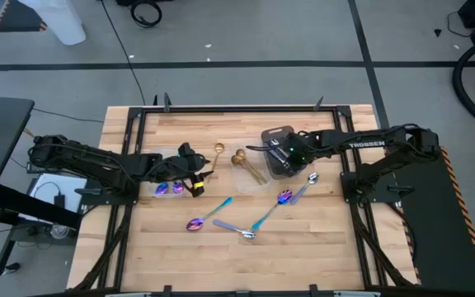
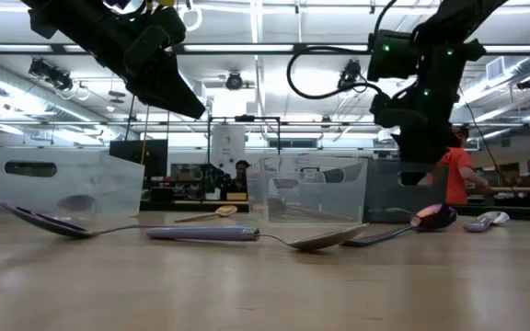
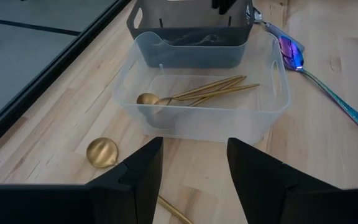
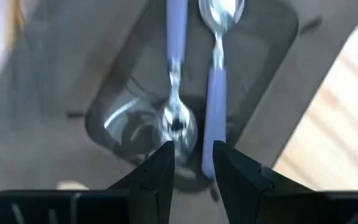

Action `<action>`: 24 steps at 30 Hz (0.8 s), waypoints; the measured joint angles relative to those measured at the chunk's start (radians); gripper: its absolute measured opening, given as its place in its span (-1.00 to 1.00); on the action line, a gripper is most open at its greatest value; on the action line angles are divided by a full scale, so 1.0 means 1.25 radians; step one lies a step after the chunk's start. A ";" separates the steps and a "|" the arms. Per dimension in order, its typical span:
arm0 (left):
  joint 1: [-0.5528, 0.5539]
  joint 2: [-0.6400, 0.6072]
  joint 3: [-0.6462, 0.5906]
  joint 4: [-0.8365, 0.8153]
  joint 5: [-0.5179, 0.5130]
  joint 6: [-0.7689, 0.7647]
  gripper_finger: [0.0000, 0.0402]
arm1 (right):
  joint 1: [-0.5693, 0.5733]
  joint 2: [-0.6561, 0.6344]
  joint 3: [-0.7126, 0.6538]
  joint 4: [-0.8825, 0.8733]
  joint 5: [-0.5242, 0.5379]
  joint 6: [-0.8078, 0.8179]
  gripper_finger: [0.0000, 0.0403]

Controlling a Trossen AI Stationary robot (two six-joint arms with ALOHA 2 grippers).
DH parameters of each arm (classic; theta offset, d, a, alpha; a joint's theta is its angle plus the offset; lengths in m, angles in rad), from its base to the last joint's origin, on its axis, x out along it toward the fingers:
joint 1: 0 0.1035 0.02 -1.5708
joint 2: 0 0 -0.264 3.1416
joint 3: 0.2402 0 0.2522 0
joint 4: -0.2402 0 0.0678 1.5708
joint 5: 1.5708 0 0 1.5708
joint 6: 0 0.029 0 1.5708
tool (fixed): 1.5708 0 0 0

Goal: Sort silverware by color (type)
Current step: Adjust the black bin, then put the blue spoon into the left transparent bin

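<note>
Right wrist view: silver spoons (image 4: 178, 118) in grey tray (image 4: 61, 93) just beyond jaws

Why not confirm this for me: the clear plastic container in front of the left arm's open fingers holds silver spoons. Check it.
Wrong in one respect: the spoons in the clear plastic container are gold, not silver. The left wrist view shows them lying inside it, just beyond the left gripper's open fingers.

This is a robotics lab or workshop hall. Two arms (image 1: 97, 169) are bolted to a wooden surface (image 1: 303, 256) in a black metal frame, standing on a grey concrete floor (image 1: 246, 33) marked with dark tape lines and strewn with cables. The low view looks into an open hall with exposed ceiling beams, strip lights (image 2: 256, 28) and benches, where a person (image 2: 456, 175) in an orange top stands.
</note>
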 joint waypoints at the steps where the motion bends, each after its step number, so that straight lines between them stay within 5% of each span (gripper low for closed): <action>1: 0.000 0.000 0.000 0.000 0.000 0.000 -0.07 | 0.004 0.000 -0.002 -0.005 -0.010 0.008 -0.40; 14: 0.000 0.001 0.000 0.000 0.000 0.000 -0.07 | 0.116 0.000 -0.002 -0.006 -0.152 0.100 -0.40; 18: 0.000 0.001 0.000 0.001 0.015 0.000 -0.07 | 0.134 -0.003 0.022 -0.017 -0.109 0.106 -0.40; 24: 0.000 0.003 0.000 -0.013 0.168 -0.032 -0.07 | 0.173 -0.039 0.091 -0.042 0.032 0.083 -0.40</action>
